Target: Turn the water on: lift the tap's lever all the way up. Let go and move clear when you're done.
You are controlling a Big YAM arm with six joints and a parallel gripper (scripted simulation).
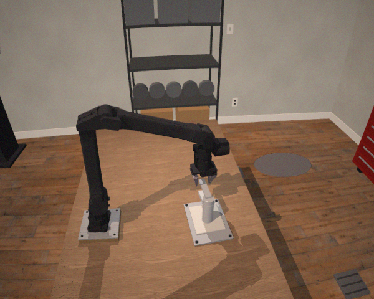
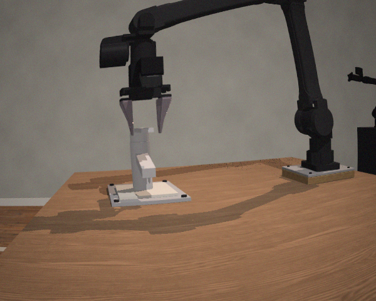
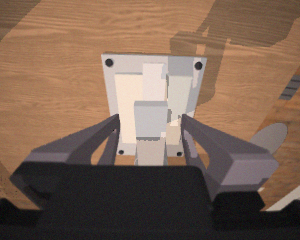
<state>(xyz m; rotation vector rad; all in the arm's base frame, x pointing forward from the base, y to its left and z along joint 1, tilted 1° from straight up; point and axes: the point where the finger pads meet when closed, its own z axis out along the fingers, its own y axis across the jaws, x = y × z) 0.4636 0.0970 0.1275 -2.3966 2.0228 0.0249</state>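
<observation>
Tap [image 2: 140, 162] upright on a plate [image 2: 168, 195] on the table [image 2: 214, 246], lever [image 2: 143, 130] at its top. Gripper [image 2: 145, 129] directly above, pointing down, fingers either side of the lever. Arm base [image 1: 98, 223] well apart on the same table. Shelf [image 1: 173, 61] behind, against the wall.

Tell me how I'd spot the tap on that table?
Find the long wooden table with the black arm. Near its right edge lies a pale square plate; the tap is the grey upright post there, beneath the open gripper, the table's only light-coloured upright thing.
</observation>
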